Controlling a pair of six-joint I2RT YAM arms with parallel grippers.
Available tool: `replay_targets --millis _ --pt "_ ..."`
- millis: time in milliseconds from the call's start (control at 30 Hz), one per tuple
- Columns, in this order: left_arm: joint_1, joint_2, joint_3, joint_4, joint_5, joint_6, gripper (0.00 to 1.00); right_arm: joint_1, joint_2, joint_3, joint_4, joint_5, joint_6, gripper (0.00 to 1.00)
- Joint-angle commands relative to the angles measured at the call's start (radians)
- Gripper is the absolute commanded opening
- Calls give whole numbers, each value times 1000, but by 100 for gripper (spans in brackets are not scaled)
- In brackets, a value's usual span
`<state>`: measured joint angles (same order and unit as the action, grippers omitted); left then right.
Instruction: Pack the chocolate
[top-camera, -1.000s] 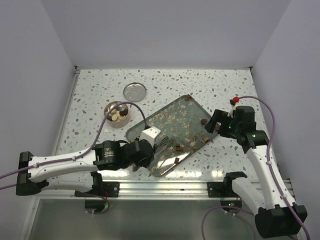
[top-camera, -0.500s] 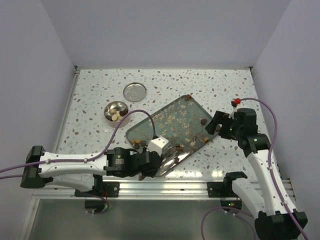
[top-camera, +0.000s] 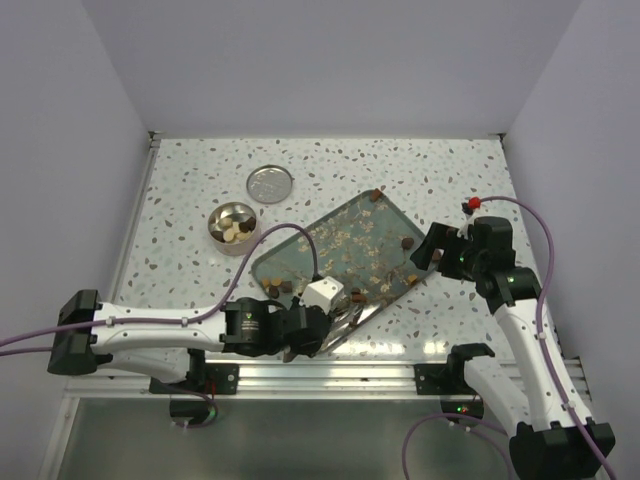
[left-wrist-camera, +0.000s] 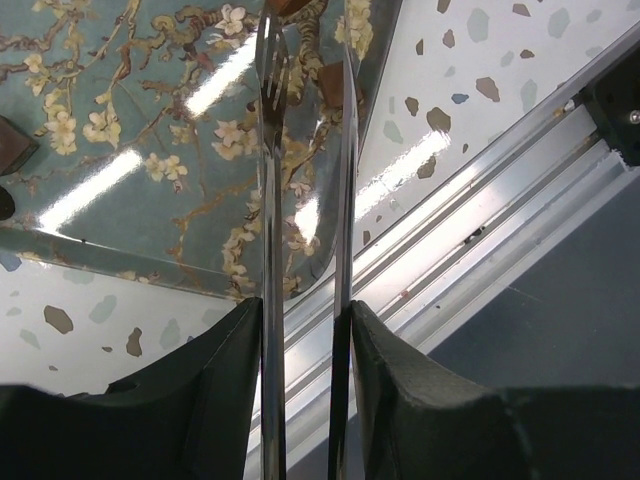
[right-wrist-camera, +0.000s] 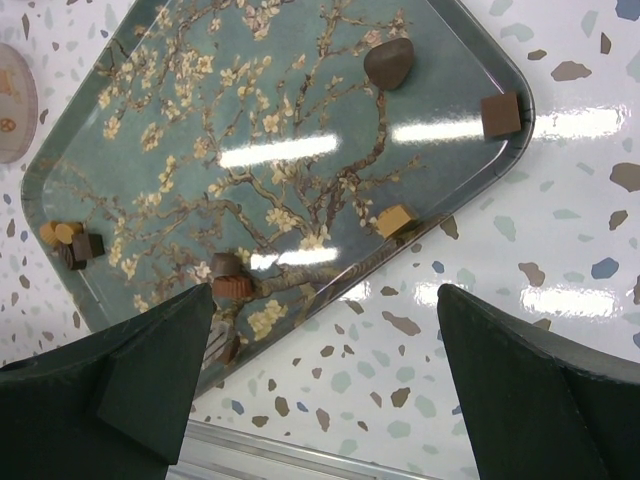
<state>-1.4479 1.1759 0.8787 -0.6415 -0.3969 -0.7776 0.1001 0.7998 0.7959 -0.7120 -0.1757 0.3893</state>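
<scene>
The chocolate lies scattered on a blossom-patterned tray (top-camera: 345, 240): a dark heart (right-wrist-camera: 388, 62), a brown square (right-wrist-camera: 500, 115), a tan square (right-wrist-camera: 397, 220), a round cup (right-wrist-camera: 228, 278) and a small cluster (right-wrist-camera: 70, 242). More pieces fill a round tin (top-camera: 232, 224). My left gripper (top-camera: 318, 330) holds thin metal tweezers (left-wrist-camera: 272, 200), whose arms run out over the tray's near corner (left-wrist-camera: 150, 250); their tips leave the top of the left wrist view. My right gripper (right-wrist-camera: 325, 300) is open and empty, above the tray's right edge.
The tin's lid (top-camera: 270, 184) lies on the speckled table behind the tin. An aluminium rail (top-camera: 330, 372) runs along the table's near edge, right under the left gripper. White walls close in the table on three sides.
My left arm has swung right and toward the near edge with the tweezers, from the tray's left side to its near corner. The right arm has hardly moved.
</scene>
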Motion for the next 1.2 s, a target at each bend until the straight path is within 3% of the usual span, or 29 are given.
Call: replay_targets --millis 0,733,1167 --pt "-3 22 9 66 -16 17 45 4 7 23 -17 2 -3 98" --pt "66 133 75 132 13 113 45 4 45 46 -7 -10 -24 98" --pt "66 96 72 82 6 90 26 4 33 14 3 -13 -23 98"
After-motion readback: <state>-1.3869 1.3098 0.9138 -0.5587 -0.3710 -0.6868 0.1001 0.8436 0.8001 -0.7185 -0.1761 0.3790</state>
